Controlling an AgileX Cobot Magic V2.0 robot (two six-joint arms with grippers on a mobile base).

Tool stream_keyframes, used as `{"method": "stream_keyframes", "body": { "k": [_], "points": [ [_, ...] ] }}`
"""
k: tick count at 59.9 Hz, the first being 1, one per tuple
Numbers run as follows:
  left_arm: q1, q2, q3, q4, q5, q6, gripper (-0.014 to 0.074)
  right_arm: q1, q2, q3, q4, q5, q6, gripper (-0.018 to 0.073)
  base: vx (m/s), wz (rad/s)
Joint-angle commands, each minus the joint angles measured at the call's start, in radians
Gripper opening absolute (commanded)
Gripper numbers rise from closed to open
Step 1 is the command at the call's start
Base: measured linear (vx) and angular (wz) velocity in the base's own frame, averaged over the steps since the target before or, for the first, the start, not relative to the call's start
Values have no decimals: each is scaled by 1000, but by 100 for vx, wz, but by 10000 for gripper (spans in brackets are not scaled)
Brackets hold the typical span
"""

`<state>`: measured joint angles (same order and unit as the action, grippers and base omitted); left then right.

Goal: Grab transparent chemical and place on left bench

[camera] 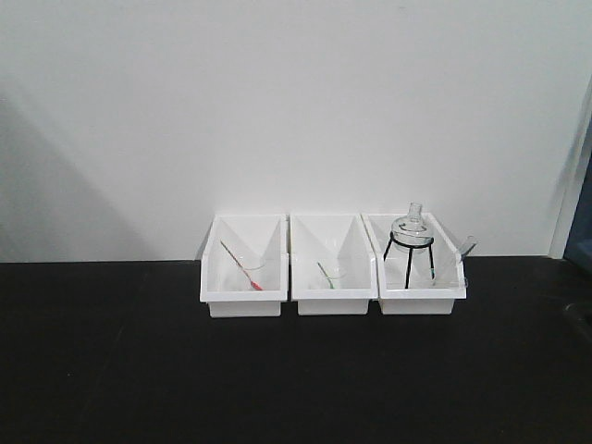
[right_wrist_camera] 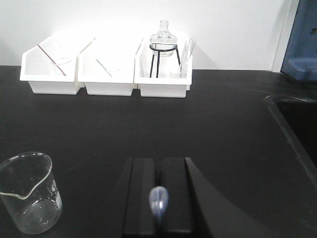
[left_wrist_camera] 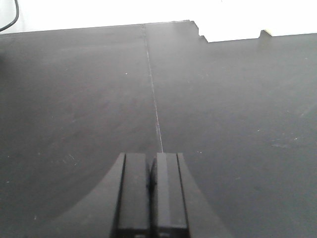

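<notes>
1. The transparent chemical (camera: 462, 248) is a slim, colourless glass tube, faint against the white behind it; its contents cannot be made out.
2. It leans in the rightmost white bin (camera: 421, 301), against the right wall, with its top tipped toward 1 o'clock.
3. In the right wrist view the tube (right_wrist_camera: 188, 54) sits far off at about 1 o'clock.
4. The left bench (left_wrist_camera: 223, 124) is a flat, matt black surface with a thin seam running toward 12 o'clock.

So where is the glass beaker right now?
The glass beaker stands on the black bench, lower left in the right wrist view, beside the right hand and far from the white bins.
</notes>
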<state>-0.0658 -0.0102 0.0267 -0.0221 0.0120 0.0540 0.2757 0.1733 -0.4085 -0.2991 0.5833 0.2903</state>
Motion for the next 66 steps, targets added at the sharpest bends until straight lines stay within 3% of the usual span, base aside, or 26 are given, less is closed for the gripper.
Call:
{"method": "stream_keyframes", "body": {
  "k": [1,20,29,39,45,48,55,61,66],
  "points": [
    [-2,-19,16,-1,-78,-8,-3,1,13,-30,-17,-75,-6,-3,0,0],
    [-2,-19,16,-1,-78,-8,-3,1,17,-30,16,-125,25,-3,0,0],
    [-2,-19,16,-1,-78,-8,-3,1,113,-30,46,-397,29,-3,0,0],
    [-2,-19,16,-1,-78,-8,-3,1,399,-31,110,-809,30,-1,0,0],
    [-2,-19,16,-1,-78,-8,-3,1,586,-33,101,-1004,57,-1,0,0],
    [-2,-19,16,-1,-78,-8,-3,1,661,-33,61,-1107,99,0,0,0],
    [-2,-19,16,-1,-78,-8,-3,1,879,-48,-134,-1341,247,0,0,0],
    [-2,-19,16,-1,-78,-8,-3,1,1031,-93,-300,-1427,352,0,0,0],
    [-2,-19,16,-1,-78,-8,-3,1,1127,-130,-371,-1452,398,0,0,0]
  ]
}}
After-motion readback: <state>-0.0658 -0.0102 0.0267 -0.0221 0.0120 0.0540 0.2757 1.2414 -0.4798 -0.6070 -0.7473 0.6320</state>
